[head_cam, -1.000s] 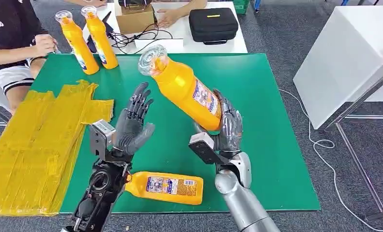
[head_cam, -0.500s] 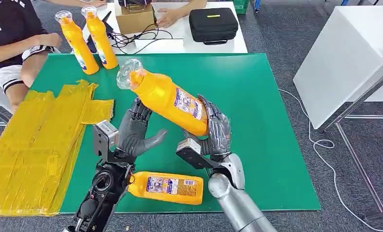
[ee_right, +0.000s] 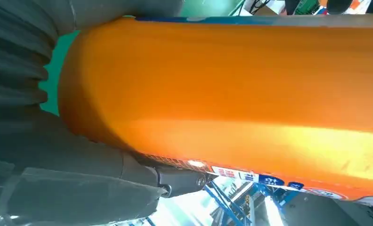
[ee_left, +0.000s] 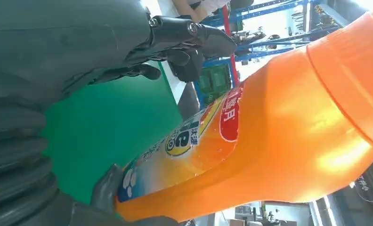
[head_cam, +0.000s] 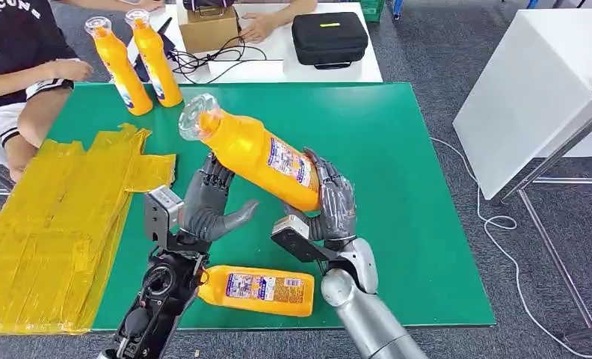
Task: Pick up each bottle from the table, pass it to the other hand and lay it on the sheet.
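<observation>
The right hand (head_cam: 333, 206), just right of centre in the head view, grips the base of an orange bottle (head_cam: 259, 153) and holds it above the green table (head_cam: 412, 149). The bottle tilts, its clear cap pointing to the upper left of the frame and its label facing up. In the right wrist view the bottle (ee_right: 231, 94) spans the frame, with dark fingers (ee_right: 175, 181) wrapped under it.

The left hand (head_cam: 207, 206) sits left of centre, just under the bottle's neck end. Its fingers are apart, raised toward the bottle, thumb out to the right, and it holds nothing. Whether the fingertips touch the bottle, I cannot tell. In the left wrist view the fingers (ee_left: 189, 40) stand clear of the bottle (ee_left: 279, 127), with green table between them.

A second bottle (head_cam: 257, 290) lies on its side at the lower centre of the frame, near the table's front edge, cap end by the left arm. Two more bottles (head_cam: 136, 63) stand upright at the upper left, on the table's far corner.

The yellow sheet (head_cam: 61, 224) covers the left of the frame, crumpled and hanging past the table's left edge. No bottle lies on it.

A person's arm (head_cam: 31, 82) rests at the upper left. A black case (head_cam: 329, 37) and a cardboard box (head_cam: 211, 28) sit on a white table (head_cam: 278, 69) at the top.
</observation>
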Robot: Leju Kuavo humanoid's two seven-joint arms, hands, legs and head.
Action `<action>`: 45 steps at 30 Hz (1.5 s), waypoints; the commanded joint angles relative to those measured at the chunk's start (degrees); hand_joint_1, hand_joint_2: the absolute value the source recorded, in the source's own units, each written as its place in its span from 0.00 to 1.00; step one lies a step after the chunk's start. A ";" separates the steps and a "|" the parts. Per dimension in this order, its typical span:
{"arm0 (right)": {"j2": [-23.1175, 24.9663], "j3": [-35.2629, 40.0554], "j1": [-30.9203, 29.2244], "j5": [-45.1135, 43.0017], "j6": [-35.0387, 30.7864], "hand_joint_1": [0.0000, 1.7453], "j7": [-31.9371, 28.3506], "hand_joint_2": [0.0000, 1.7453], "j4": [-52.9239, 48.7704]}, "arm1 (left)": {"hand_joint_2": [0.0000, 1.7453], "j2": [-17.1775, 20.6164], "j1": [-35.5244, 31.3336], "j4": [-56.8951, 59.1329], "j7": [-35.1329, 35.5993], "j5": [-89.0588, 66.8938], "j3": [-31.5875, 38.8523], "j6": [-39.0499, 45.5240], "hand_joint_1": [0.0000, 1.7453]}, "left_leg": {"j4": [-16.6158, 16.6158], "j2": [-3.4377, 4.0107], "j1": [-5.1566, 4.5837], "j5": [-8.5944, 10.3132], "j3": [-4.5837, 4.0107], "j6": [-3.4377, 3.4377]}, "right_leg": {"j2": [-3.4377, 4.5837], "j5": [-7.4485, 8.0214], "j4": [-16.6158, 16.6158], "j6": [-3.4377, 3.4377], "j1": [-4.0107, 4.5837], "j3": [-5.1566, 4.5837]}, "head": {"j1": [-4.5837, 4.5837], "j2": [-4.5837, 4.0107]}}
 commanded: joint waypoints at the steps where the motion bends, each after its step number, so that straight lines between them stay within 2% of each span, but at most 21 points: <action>1: -1.28 1.20 -2.64 -0.15 0.12 1.00 0.25 1.00 3.07 | 1.00 0.63 -2.14 3.45 0.37 -0.03 -1.24 0.14 0.00 | -0.06 -0.05 0.00 -0.06 0.23 -0.03 | -0.10 -0.08 -0.06 0.02 0.00 0.25 | 0.00 0.00; 5: -1.28 1.20 -2.64 -0.15 0.12 1.00 0.25 1.00 3.07 | 1.00 0.63 -2.14 3.45 0.37 -0.03 -1.24 0.14 0.00 | -0.05 -0.05 0.00 -0.14 0.42 -0.05 | -0.13 -0.15 -0.06 0.03 0.01 0.45 | 0.00 0.00; 7: -1.28 1.20 -2.64 -0.15 0.12 1.00 0.25 1.00 3.07 | 1.00 0.63 -2.14 3.45 0.37 -0.03 -1.24 0.14 0.00 | -0.05 -0.04 0.00 -0.05 0.20 -0.03 | -0.10 -0.06 -0.05 0.02 0.01 0.22 | 0.00 0.00; 13: -1.28 1.20 -2.64 -0.15 0.12 1.00 0.25 1.00 3.07 | 1.00 0.63 -2.14 3.45 0.37 -0.03 -1.24 0.14 0.00 | -0.05 -0.04 0.01 -0.06 0.23 -0.04 | -0.10 -0.07 -0.06 0.02 0.02 0.26 | 0.00 0.00; 14: -1.28 1.20 -2.64 -0.15 0.12 1.00 0.25 1.00 3.07 | 1.00 0.63 -2.14 3.45 0.37 -0.03 -1.24 0.14 0.00 | -0.06 -0.05 0.03 -0.21 0.62 -0.08 | -0.17 -0.22 -0.10 0.03 0.04 0.68 | 0.00 0.00; 15: -1.28 1.20 -2.64 -0.15 0.12 1.00 0.25 1.00 3.07 | 1.00 0.63 -2.14 3.45 0.37 -0.03 -1.24 0.14 0.00 | -0.05 -0.04 0.00 -0.10 0.33 -0.04 | -0.12 -0.12 -0.06 0.02 0.01 0.36 | 0.00 0.00; 20: -1.28 1.20 -2.64 -0.15 0.12 1.00 0.25 1.00 3.07 | 1.00 0.63 -2.14 3.45 0.37 -0.03 -1.24 0.14 0.00 | -0.05 -0.04 0.01 -0.12 0.38 -0.05 | -0.12 -0.13 -0.07 0.02 0.02 0.41 | 0.00 0.00; 23: -1.28 1.20 -2.64 -0.15 0.12 1.00 0.25 1.00 3.07 | 1.00 0.63 -2.14 3.45 0.37 -0.03 -1.24 0.14 0.00 | -0.05 -0.03 0.00 -0.02 0.14 -0.02 | -0.07 -0.04 -0.05 0.02 0.00 0.15 | 0.00 0.00; 26: -1.28 1.20 -2.64 -0.15 0.12 1.00 0.25 1.00 3.07 | 1.00 0.63 -2.14 3.45 0.37 -0.03 -1.24 0.14 0.00 | -0.05 -0.04 0.01 -0.12 0.37 -0.04 | -0.12 -0.13 -0.06 0.02 0.02 0.40 | 0.00 0.00; 28: -1.28 1.20 -2.64 -0.15 0.12 1.00 0.25 1.00 3.07 | 1.00 0.63 -2.14 3.45 0.37 -0.03 -1.24 0.14 0.00 | -0.05 -0.04 0.00 -0.06 0.23 -0.03 | -0.10 -0.07 -0.06 0.02 0.01 0.26 | 0.00 0.00; 29: -1.28 1.20 -2.64 -0.15 0.12 1.00 0.25 1.00 3.07 | 1.00 0.63 -2.14 3.45 0.37 -0.03 -1.24 0.14 0.00 | -0.06 -0.05 0.02 -0.22 0.63 -0.07 | -0.17 -0.23 -0.10 0.03 0.04 0.68 | 0.00 0.00; 30: -1.28 1.20 -2.64 -0.15 0.12 1.00 0.25 1.00 3.07 | 1.00 0.63 -2.14 3.45 0.37 -0.03 -1.24 0.14 0.00 | -0.05 -0.05 0.00 -0.10 0.33 -0.04 | -0.12 -0.12 -0.06 0.02 0.01 0.36 | 0.00 0.00; 33: -1.28 1.20 -2.64 -0.15 0.12 1.00 0.25 1.00 3.07 | 1.00 0.63 -2.14 3.45 0.37 -0.03 -1.24 0.14 0.00 | -0.05 -0.04 0.00 -0.06 0.23 -0.03 | -0.10 -0.07 -0.06 0.02 0.01 0.25 | 0.00 0.00; 34: -1.53 13.97 -6.21 -1.14 21.72 1.00 -6.49 1.00 9.56 | 1.00 0.58 -6.18 9.30 0.99 11.28 3.53 0.37 0.00 | -0.05 -0.04 0.01 -0.13 0.41 -0.05 | -0.13 -0.15 -0.07 0.02 0.02 0.45 | 0.00 0.00; 35: 2.68 16.78 -6.95 -1.06 20.99 1.00 -6.78 1.00 16.89 | 1.00 1.77 -9.88 14.78 -0.73 13.22 5.42 -1.66 0.00 | -0.04 0.05 0.00 -0.07 0.27 -0.03 | -0.01 -0.05 -0.06 0.03 0.01 0.27 | 0.00 0.00; 36: 4.23 18.24 -7.84 -2.44 18.61 1.00 -7.49 1.00 20.61 | 1.00 1.78 -11.13 17.06 -1.73 13.27 6.50 -2.72 0.00 | -0.05 0.18 0.01 -0.14 0.47 -0.09 | 0.09 -0.09 -0.04 0.00 0.02 0.42 | 0.00 0.00; 40: 3.48 20.07 -8.91 -5.23 17.81 1.00 -8.11 1.00 21.67 | 1.00 1.24 -9.75 15.93 -1.99 12.54 7.51 -3.39 0.00 | -0.10 0.34 0.11 -0.06 0.33 -0.12 | 0.27 0.02 -0.06 -0.09 0.14 0.26 | -0.07 0.00; 41: 3.00 20.30 -9.02 -5.72 18.00 1.00 -7.91 1.00 21.32 | 1.00 1.00 -9.23 15.41 -1.95 12.38 7.54 -3.42 0.00 | -0.17 0.18 0.07 -0.06 0.53 -0.14 | 0.09 -0.05 -0.08 -0.08 0.10 0.45 | -0.09 0.00; 43: 2.78 20.31 -9.09 -5.78 18.06 1.00 -7.90 1.00 21.30 | 1.00 0.88 -9.10 15.33 -1.95 12.37 7.48 -3.42 0.00 | -0.06 -0.19 0.12 0.05 0.23 -0.12 | -0.20 -0.06 -0.06 -0.04 0.14 0.25 | 0.09 0.00; 44: 2.78 20.31 -9.09 -5.78 18.06 1.00 -7.90 1.00 21.30 | 1.00 0.88 -9.10 15.33 -1.95 12.37 7.48 -3.42 0.00 | -0.09 -0.27 0.15 -0.08 0.59 -0.16 | -0.34 -0.21 -0.11 -0.01 0.17 0.66 | -0.04 0.00; 45: 2.78 20.31 -9.09 -5.78 18.06 1.00 -7.90 1.00 21.30 | 1.00 0.88 -9.10 15.33 -1.95 12.37 7.48 -3.42 0.00 | -0.07 -0.09 0.10 0.00 0.32 -0.16 | -0.12 -0.10 -0.03 -0.01 0.14 0.34 | 0.00 0.00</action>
